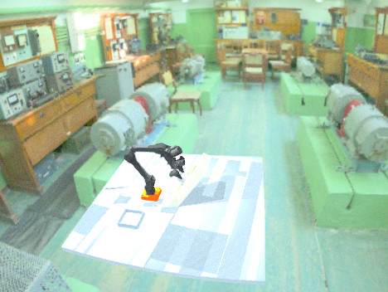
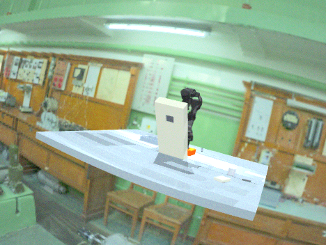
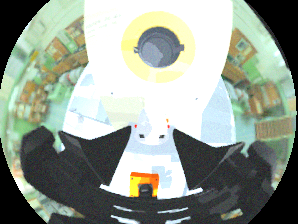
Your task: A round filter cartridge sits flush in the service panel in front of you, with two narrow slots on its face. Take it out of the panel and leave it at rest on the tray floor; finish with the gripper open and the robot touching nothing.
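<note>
Extraction not yet begun: round grey filter cartridge (image 3: 160, 46) sits flush in the cream upright service panel (image 3: 107, 63); black gripper (image 3: 152, 125), fingers parted and empty, faces it nearby; square tray (image 1: 131, 219) waits.

We're looking at an electrical workshop: big grey motors (image 1: 118, 124) sitting on green plinths, wooden benches (image 1: 46, 124) carrying meter panels (image 1: 25, 79), wall switchboards hanging behind.

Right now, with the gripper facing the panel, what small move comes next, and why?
Probably a slow, straight advance toward the filter cartridge. In the wrist view it sits in the cream service panel, centred above the gripper, whose fingers stand partly open, holding nothing and short of the face. Its slots are already resolvable, so closing in can go along with finger alignment.
</note>
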Available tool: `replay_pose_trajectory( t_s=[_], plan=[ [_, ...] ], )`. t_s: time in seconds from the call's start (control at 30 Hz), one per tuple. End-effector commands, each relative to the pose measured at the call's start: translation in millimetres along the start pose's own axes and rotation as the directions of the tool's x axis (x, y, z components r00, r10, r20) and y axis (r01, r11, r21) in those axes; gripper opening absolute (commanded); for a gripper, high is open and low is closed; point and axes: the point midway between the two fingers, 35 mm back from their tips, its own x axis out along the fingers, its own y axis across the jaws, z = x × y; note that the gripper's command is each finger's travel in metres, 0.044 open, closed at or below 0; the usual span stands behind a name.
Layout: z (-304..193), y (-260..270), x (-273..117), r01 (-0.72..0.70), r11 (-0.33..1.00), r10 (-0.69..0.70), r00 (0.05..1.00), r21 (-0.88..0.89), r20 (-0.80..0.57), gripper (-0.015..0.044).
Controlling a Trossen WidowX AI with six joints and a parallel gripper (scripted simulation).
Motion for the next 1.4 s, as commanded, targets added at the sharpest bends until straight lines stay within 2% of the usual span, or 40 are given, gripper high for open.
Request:
replay_pose_trajectory(
  t_s=[0.0,0.57,0.8,1.03,1.37],
  plan=[
    [0,0,0,0.000,1.000,0.000,1.000,0.000,0.000,0.0298],
    [0,0,0,0.000,1.000,0.000,1.000,0.000,0.000,0.0185],
    [8,0,-4,0.000,1.000,0.000,1.000,0.000,0.000,0.0001],
    [23,0,-12,-0.001,1.000,0.001,1.000,0.000,-0.001,0.0000],
    [28,1,-55,-0.001,1.000,0.001,1.000,0.000,-0.003,0.0000]
  ],
)
